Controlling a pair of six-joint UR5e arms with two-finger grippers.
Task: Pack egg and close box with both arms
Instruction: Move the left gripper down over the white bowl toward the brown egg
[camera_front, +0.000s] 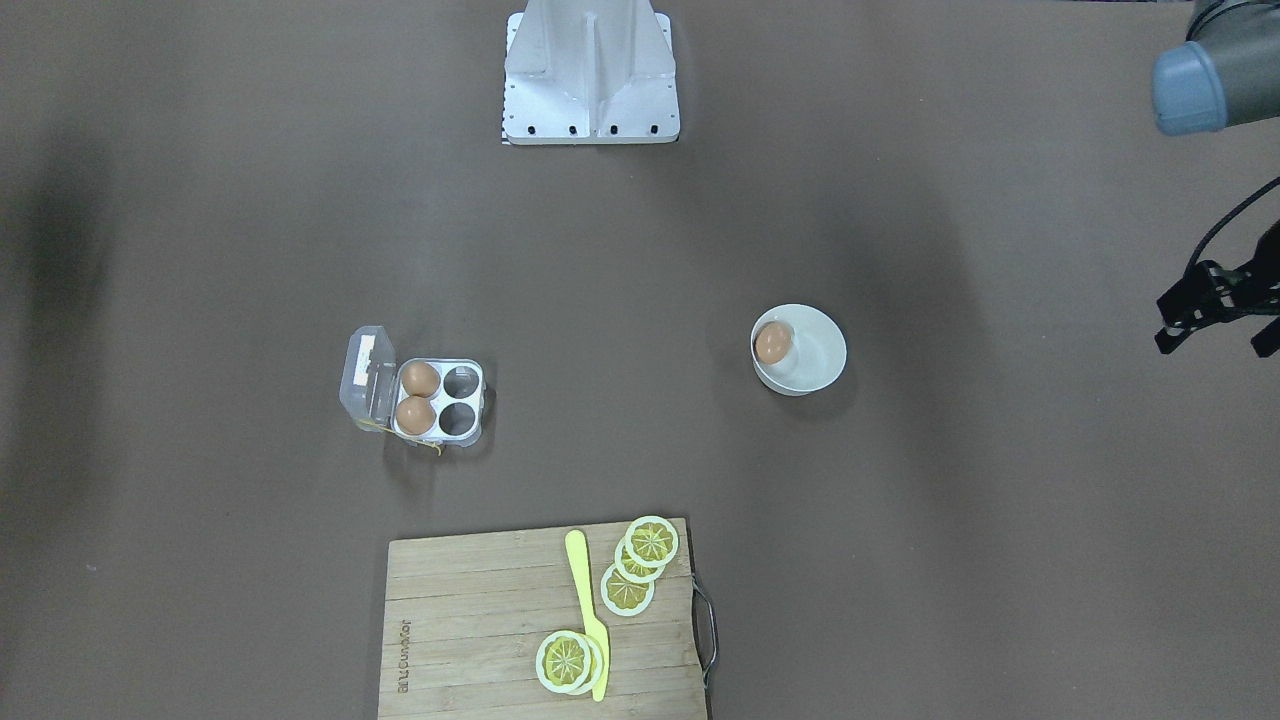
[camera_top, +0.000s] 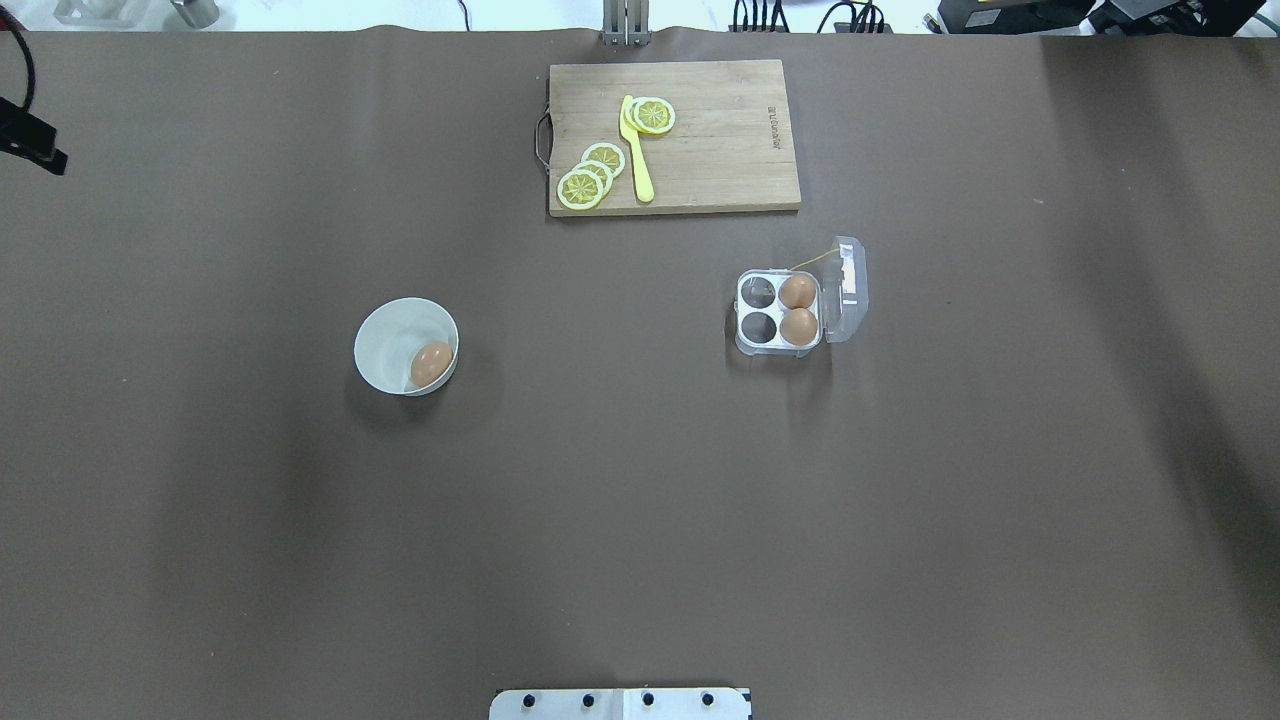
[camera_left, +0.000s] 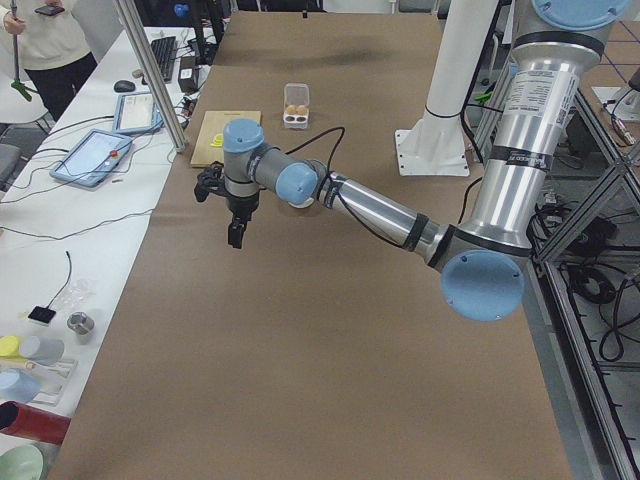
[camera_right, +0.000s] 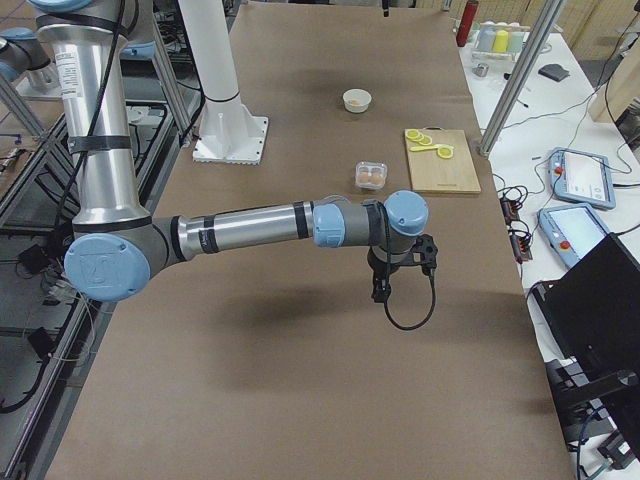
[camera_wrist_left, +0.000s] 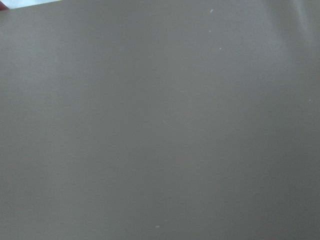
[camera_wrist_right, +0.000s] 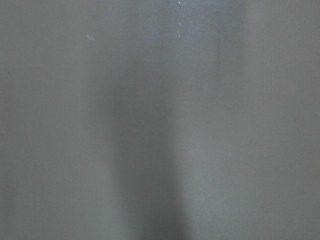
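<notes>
One light-brown egg (camera_front: 771, 343) lies in a round white bowl (camera_front: 815, 350), also seen in the overhead view (camera_top: 431, 363). The clear box (camera_front: 478, 402) stands open with its lid (camera_front: 367, 377) flipped back. Two eggs (camera_front: 419, 379) fill the cells by the hinge, and the other two cells are bare. My left gripper (camera_left: 236, 238) hangs over the table's left end, far from the bowl. My right gripper (camera_right: 379, 292) hangs over the right end, away from the box (camera_right: 371, 175). Both grippers are open. Both wrist views show only brown table.
A wooden cutting board (camera_front: 480, 620) with lemon slices (camera_front: 650, 543) and a yellow knife (camera_front: 588, 610) lies at the operators' edge. The white pedestal base (camera_front: 590, 90) stands on the robot's side. A workbench with tablets runs along one side of the table (camera_right: 575, 175).
</notes>
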